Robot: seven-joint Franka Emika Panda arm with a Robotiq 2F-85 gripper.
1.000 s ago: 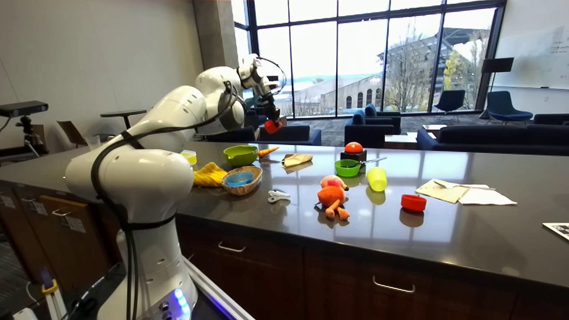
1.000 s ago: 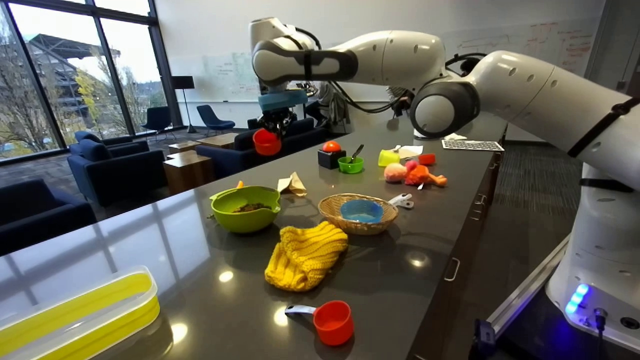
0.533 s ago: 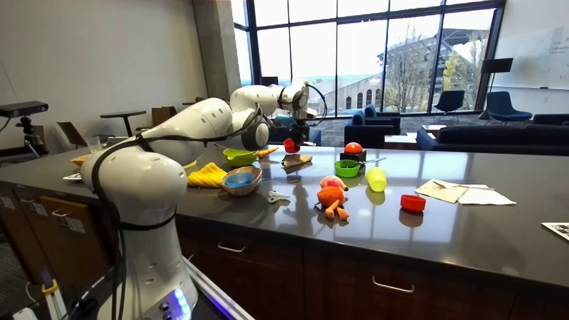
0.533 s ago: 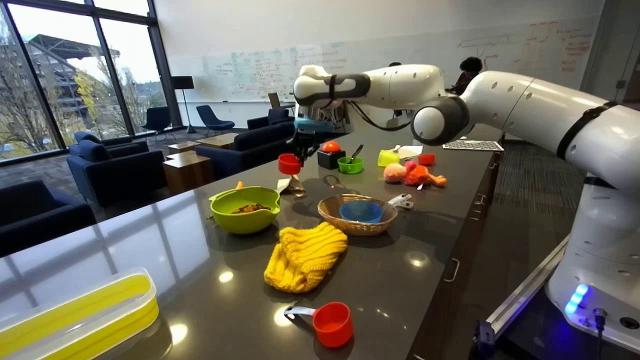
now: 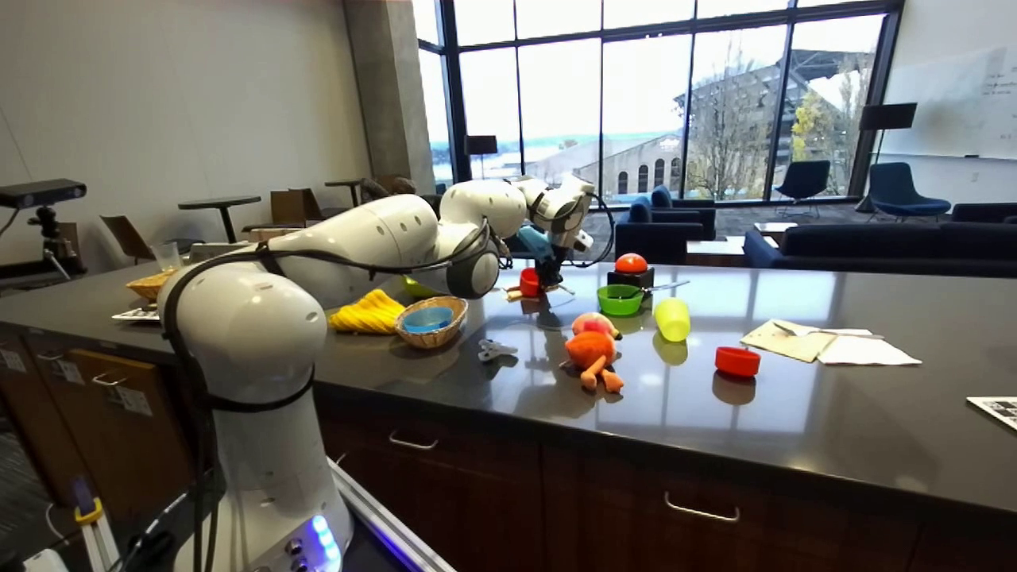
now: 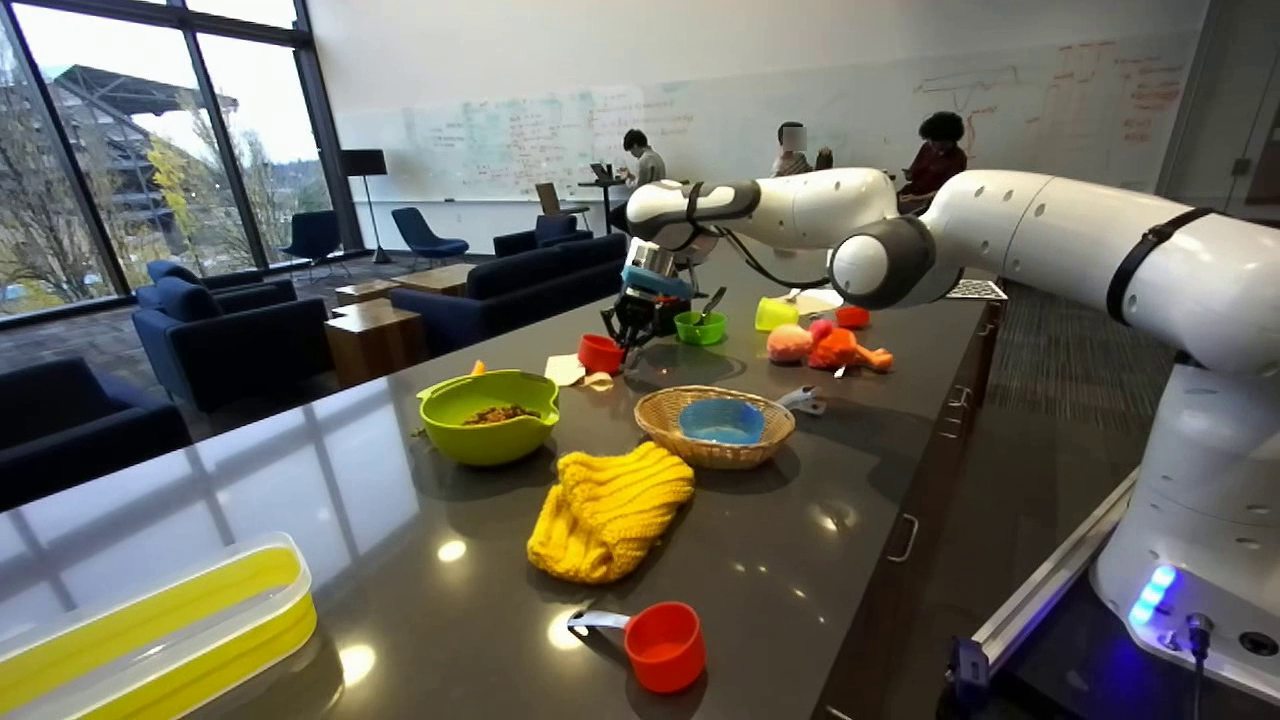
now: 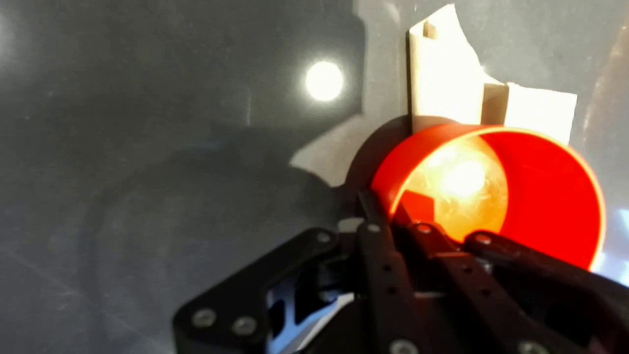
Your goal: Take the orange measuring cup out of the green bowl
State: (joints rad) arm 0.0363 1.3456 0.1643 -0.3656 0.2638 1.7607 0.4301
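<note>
- While the hand [image 7: 383,203] pinches its wall, the orange measuring cup [image 7: 545,182] is outside the large green bowl [image 6: 490,444], near it.
- Yellow cloth [image 6: 610,512]: near that bowl.
- Wicker basket [image 6: 718,457]: near it too.

Dark counter [image 6: 430,630] under me, exterior view: green bowl [image 6: 490,446] left of center, basket [image 6: 715,458] near center, yellow knit [image 6: 610,515] below, red measuring cup [image 6: 666,650] bottom center.
</note>
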